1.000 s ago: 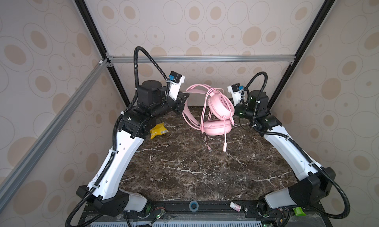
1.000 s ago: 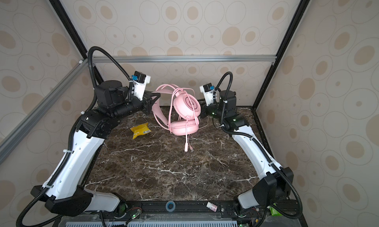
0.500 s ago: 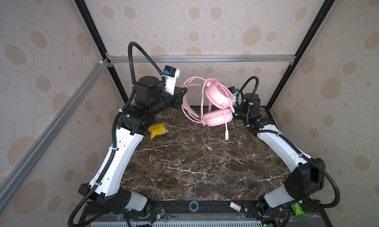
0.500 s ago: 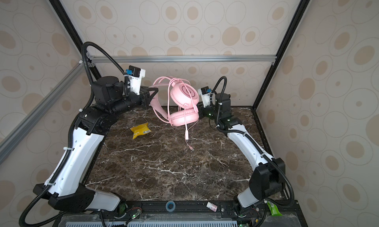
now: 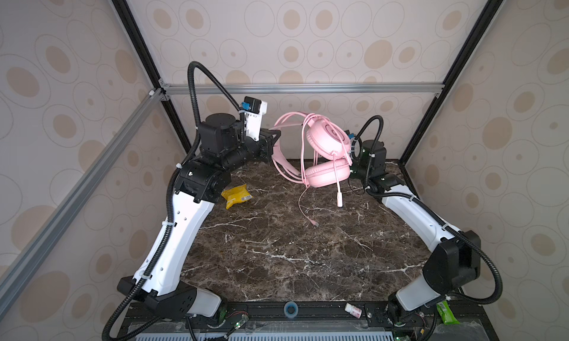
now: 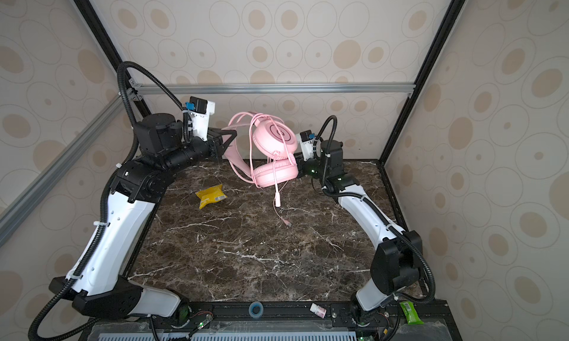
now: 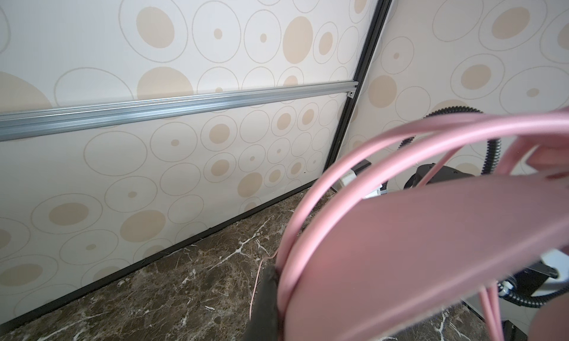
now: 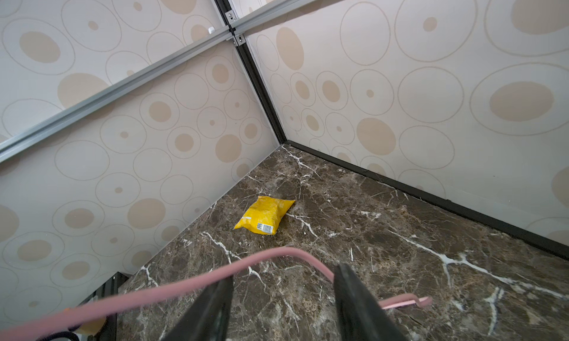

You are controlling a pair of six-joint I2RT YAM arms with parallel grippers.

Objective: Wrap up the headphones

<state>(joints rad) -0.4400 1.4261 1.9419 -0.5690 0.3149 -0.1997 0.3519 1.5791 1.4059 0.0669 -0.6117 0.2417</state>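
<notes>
pink headphones hanging at the back

the pale pink headphones (image 5: 327,157) hang above the bench (image 5: 277,247) near the back wall. the upper earcup (image 5: 328,137) tilts face-out, and the lower earcup (image 5: 326,175) lies flatter beneath. the double-wire headband (image 5: 278,157) arcs leftward. the boom mic (image 5: 339,198) and thin cable (image 5: 313,222) dangle down.

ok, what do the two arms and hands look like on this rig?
Both alike: left arm and right arm have white curved link shells with black joint housings. A black corrugated hose loops along each. White wrist camera mount with a blue connector. Black tapered fingers on left hand and right hand.
</notes>
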